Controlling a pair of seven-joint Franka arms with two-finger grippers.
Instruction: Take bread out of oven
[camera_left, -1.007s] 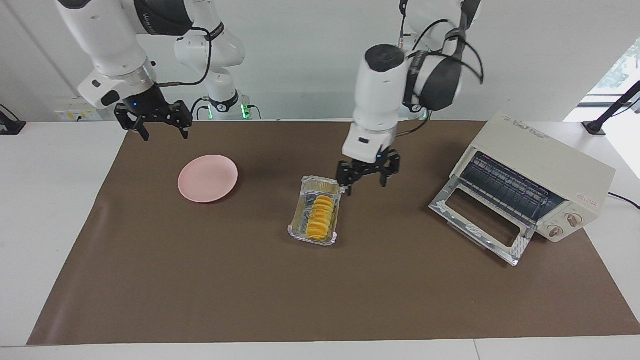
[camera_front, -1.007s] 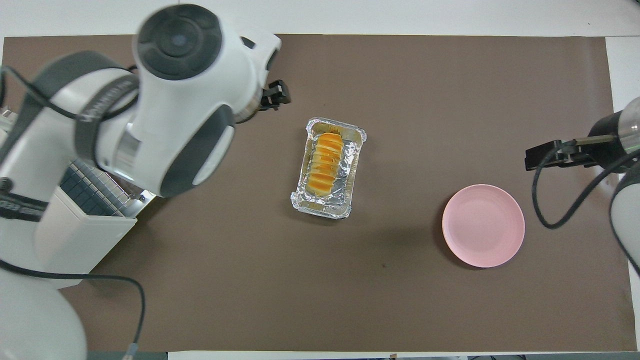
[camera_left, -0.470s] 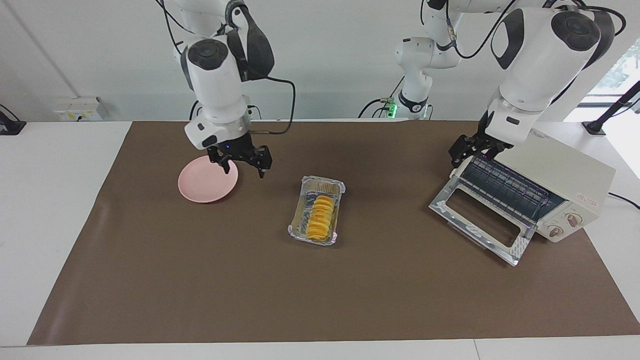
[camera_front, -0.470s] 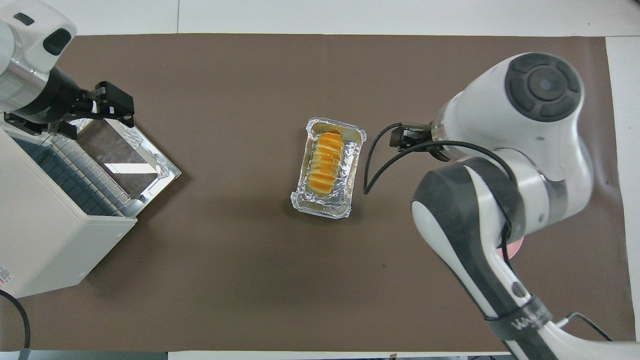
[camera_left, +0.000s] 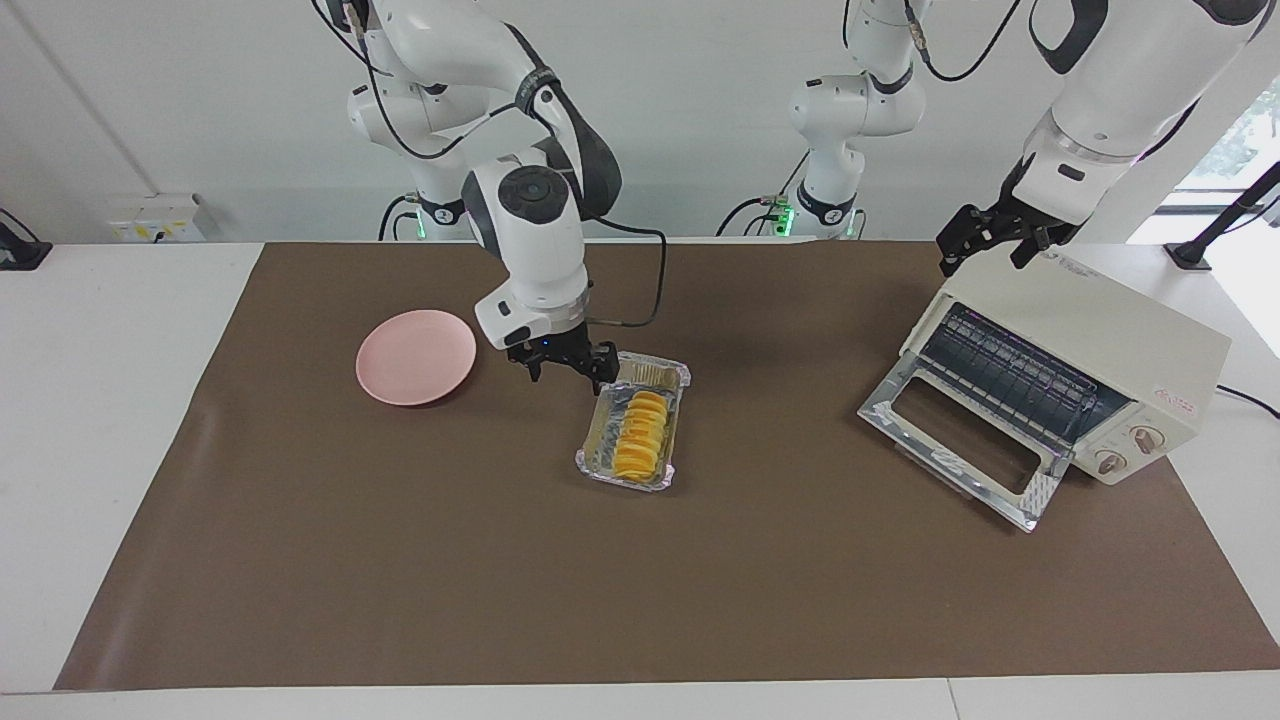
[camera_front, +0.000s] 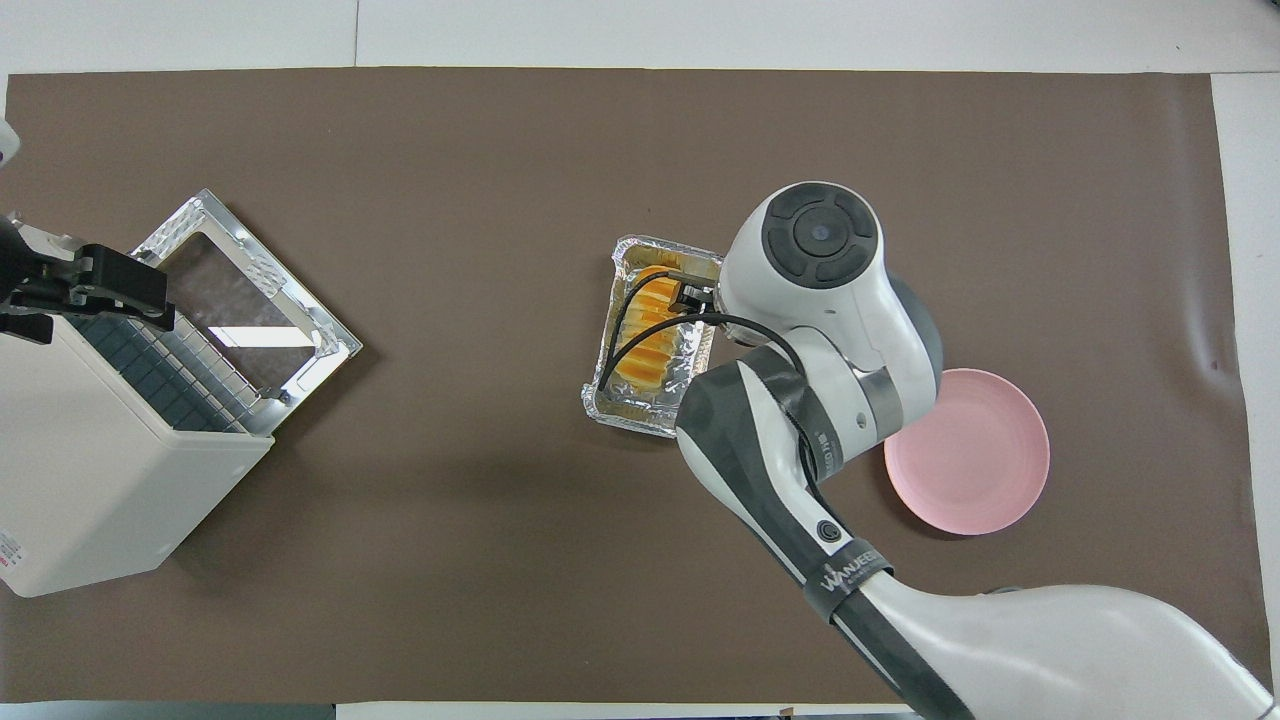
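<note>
The right gripper (camera_left: 563, 368) hangs open and empty just beside the tray (camera_left: 668, 377), at its long side nearer the pink plate. The bread (camera_left: 640, 433) lies in that tray, long axis running away from the robots, so it lies just to the left of the claw. The left gripper (camera_left: 992, 237), open, waits over the oven (camera_left: 1120, 330), well apart from the tray.

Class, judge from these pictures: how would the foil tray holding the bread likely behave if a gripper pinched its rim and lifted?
The foil tray looks thin and crinkled, so its rim would probably bend. It likely weighs little, so a push might slide it. The bread lies loose inside and could shift if the tray tilts.
</note>
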